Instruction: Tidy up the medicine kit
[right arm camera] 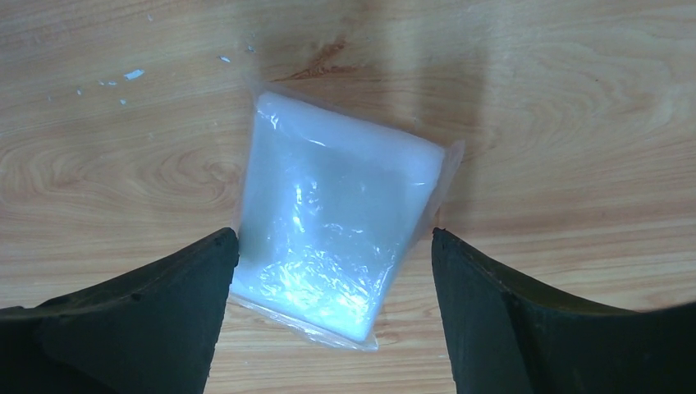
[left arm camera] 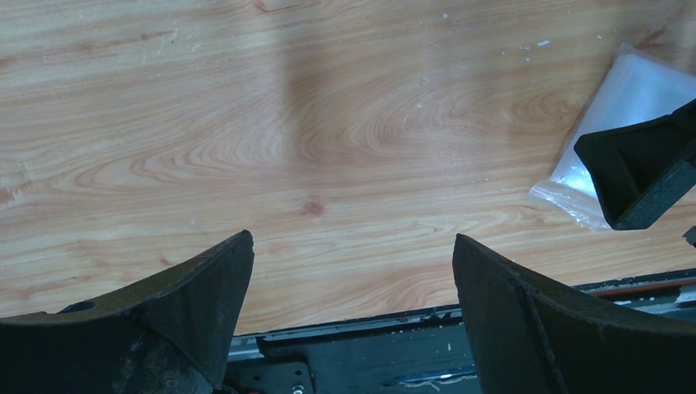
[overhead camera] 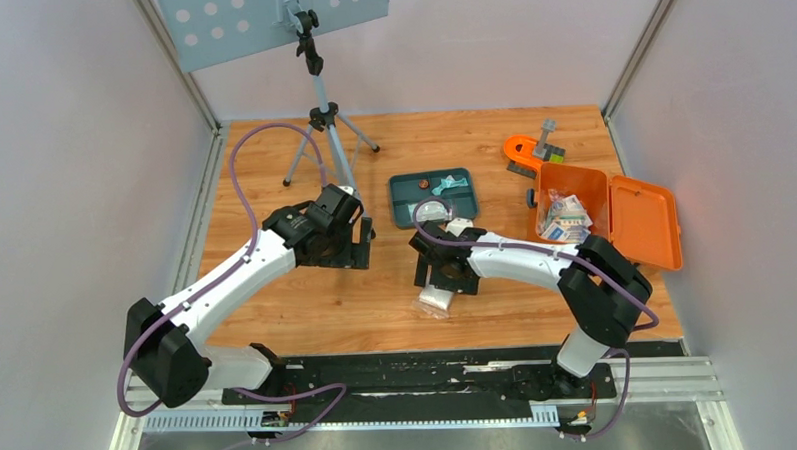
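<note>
Your medicine kit (overhead camera: 614, 212) stands wide open at the far right of the wooden table (overhead camera: 277, 309), close to the right-hand wall. It is an orange rectangular plastic box, its hinged lid thrown back flat to the right, inner face up. In the base you can see a cluster of small pale packets (overhead camera: 564, 219), their print too small to read.

robot lab cell: white panel walls (overhead camera: 62, 147), metal frame posts (overhead camera: 181, 67), tripod (overhead camera: 323, 118), wooden tabletop (overhead camera: 377, 306)
</note>
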Motion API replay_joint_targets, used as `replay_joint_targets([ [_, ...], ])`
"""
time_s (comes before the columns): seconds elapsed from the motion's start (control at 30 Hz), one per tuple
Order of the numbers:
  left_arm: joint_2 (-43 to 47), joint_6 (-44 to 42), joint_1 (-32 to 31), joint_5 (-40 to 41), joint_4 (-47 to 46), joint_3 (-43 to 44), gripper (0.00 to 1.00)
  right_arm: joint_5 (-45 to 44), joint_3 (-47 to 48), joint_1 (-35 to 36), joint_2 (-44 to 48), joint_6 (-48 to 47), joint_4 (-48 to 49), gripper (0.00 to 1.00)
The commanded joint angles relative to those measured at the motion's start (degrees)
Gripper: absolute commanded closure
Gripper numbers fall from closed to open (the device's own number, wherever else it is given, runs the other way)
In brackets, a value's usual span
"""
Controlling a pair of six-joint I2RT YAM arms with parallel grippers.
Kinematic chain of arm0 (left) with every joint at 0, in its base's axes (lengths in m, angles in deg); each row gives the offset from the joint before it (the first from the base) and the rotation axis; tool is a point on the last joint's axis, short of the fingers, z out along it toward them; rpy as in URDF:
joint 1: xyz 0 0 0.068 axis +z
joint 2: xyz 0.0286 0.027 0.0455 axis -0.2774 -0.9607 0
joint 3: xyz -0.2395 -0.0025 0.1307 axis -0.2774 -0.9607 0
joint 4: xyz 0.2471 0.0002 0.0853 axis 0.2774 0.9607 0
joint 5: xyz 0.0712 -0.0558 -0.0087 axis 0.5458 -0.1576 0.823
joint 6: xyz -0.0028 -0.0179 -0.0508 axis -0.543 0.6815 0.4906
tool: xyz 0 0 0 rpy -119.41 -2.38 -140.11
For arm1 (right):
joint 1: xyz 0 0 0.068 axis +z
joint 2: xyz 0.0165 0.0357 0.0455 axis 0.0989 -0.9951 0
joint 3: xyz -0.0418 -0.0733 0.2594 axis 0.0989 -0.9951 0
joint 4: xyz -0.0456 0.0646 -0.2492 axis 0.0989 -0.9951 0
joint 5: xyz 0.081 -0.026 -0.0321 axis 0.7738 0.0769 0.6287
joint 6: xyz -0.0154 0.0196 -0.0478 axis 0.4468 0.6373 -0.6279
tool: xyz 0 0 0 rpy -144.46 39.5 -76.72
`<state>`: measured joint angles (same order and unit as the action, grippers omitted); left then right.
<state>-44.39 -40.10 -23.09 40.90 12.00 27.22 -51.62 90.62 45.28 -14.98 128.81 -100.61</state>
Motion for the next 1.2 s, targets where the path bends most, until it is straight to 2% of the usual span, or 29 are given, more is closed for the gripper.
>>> replay_joint_targets([
  [0.0, 0.15, -0.95, 0.55, 0.97, 0.2, 1.16, 0.01, 0.88, 0.84, 0.38, -0.51, 1.22, 0.93, 0.16],
  [0.2, 0.36, -0.78, 0.7, 0.51, -0.02, 0.82, 0.01, 2.45, 0.65, 0.33, -1.32, -0.19, 3.57, 0.29],
  [0.5, 0.59, -0.8, 0.87, -0.03, -0.5, 0.33, 0.01, 2.88, 2.13, 0.41, -3.73, -3.32, 4.41, 0.28],
  [0.63, 0.82, -0.68, 0.96, -0.48, -0.43, 0.67, 0.01, 1.34, 2.35, 0.39, -2.79, -4.55, 4.18, 0.34],
  [0.73, 1.45, -0.6, 1.04, -0.17, -0.3, 0.76, 0.01, 0.16, 2.91, -0.5, -0.7, -6.12, 3.73, 0.43],
  [0.87, 1.8, -0.66, 1.29, 0.0, -0.01, 0.49, 0.01, -0.61, 3.29, -3.2, 3.84, -9.85, 3.74, 0.48],
  [1.17, 0.68, -1.21, 1.49, -0.47, -0.5, 1.59, 0.01, -0.15, 4.28, -10.47, 16.21, -21.41, 3.36, 0.51],
])
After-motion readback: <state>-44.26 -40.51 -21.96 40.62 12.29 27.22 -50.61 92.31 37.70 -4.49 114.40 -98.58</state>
